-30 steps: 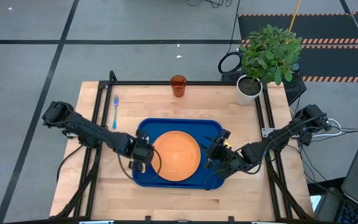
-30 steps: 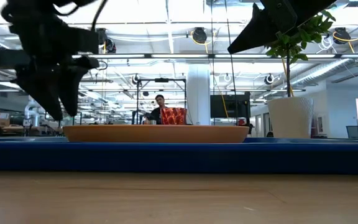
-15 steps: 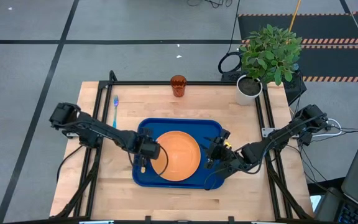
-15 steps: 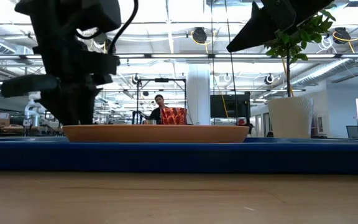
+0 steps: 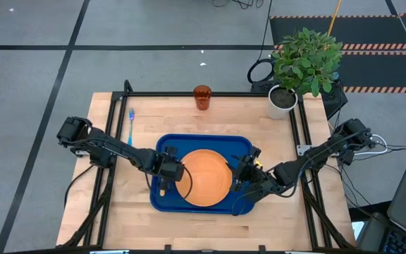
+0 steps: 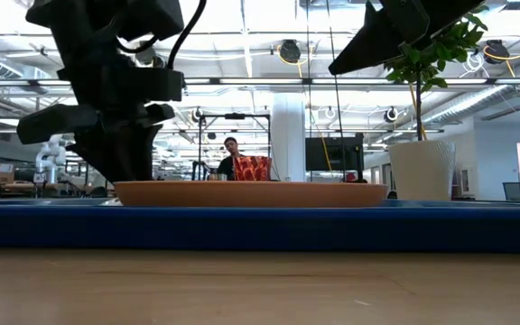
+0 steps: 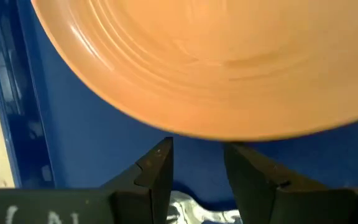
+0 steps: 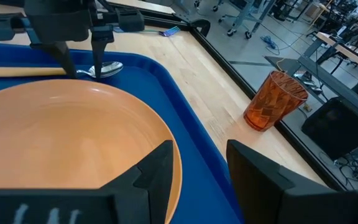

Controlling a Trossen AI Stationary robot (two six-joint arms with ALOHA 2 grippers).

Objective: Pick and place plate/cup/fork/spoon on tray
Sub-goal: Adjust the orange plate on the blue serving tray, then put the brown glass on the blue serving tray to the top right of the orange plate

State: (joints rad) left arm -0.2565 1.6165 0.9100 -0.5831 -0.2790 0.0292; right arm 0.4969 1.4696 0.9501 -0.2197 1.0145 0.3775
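The orange plate (image 5: 208,177) lies flat on the dark-blue tray (image 5: 210,141). My left gripper (image 7: 197,149) is open and points steeply down at the plate's left rim. The spoon (image 8: 27,71) lies on the tray left of the plate, and its silver bowl (image 7: 185,208) shows below the gap between these fingers. My right gripper (image 8: 197,149) hovers open over the plate's right side and holds nothing. The reddish cup (image 5: 202,97) stands at the table's far edge. The blue fork (image 5: 130,127) lies on the bare wood at the far left. My left gripper's open fingertips (image 7: 161,152) stand against the plate's left rim (image 7: 166,132), coming from above and slanting toward the table's right. The plate stays flat on the tray. Whether the fingers touch the spoon's bowl below them I cannot tell.
A white pot with a green plant (image 5: 283,99) stands at the far right corner. Black frame rails (image 5: 302,134) run along the table's sides. Bare wood lies between the tray and the far edge, and along the near edge.
My left gripper has gone toward the table's right edge and a little down, up to the plate's left rim. The plate has slid a short way toward the right on the tray and stays flat.
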